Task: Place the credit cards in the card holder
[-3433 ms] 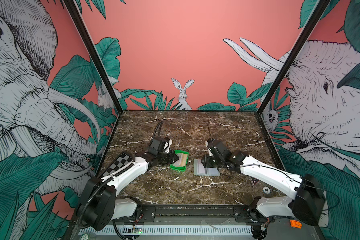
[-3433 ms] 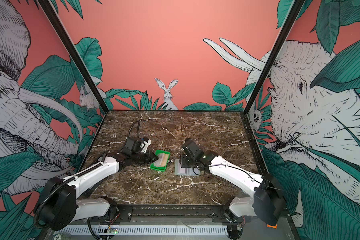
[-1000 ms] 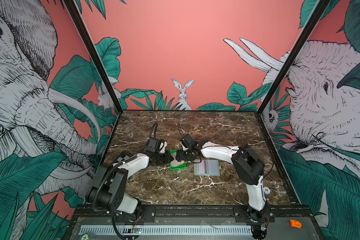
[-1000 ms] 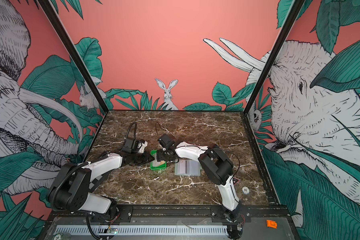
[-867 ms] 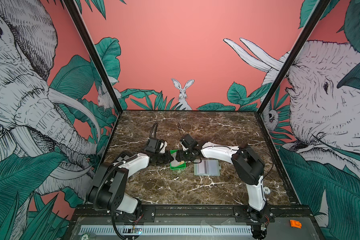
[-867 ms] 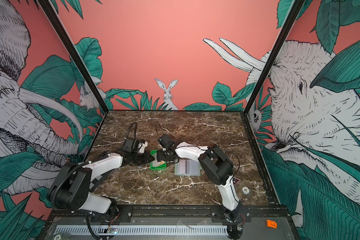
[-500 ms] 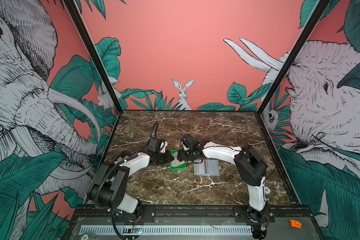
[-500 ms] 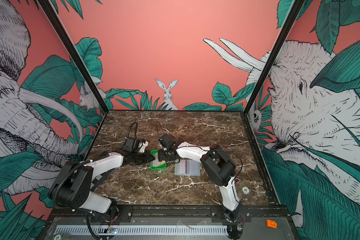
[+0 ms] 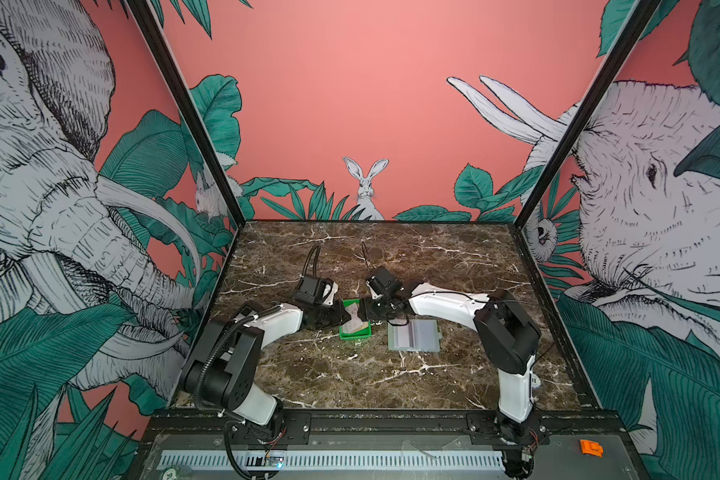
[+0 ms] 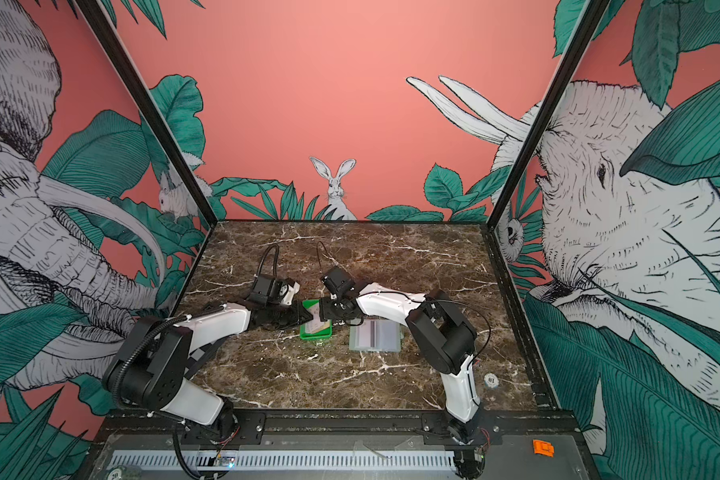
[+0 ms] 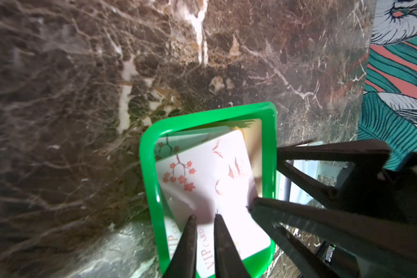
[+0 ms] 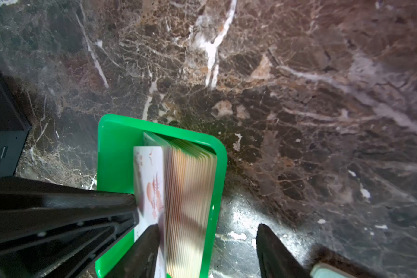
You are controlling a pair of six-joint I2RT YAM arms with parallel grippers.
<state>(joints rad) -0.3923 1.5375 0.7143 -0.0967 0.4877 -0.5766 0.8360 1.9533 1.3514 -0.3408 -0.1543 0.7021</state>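
Marble tabletop (image 9: 350, 374) within jungle-mural walls (image 9: 350, 104), green tray (image 9: 344, 332) midway

Near the middle of the counter (image 9: 350, 386), a tray (image 9: 355, 333) is sitting with the credit cards (image 9: 353, 318) standing in it. The card holder (image 9: 414, 336) is lying open just to its right, apart from it. The left gripper (image 9: 344, 315) and right gripper (image 9: 363, 312) are meeting over the tray from opposite sides, the cards still in it.
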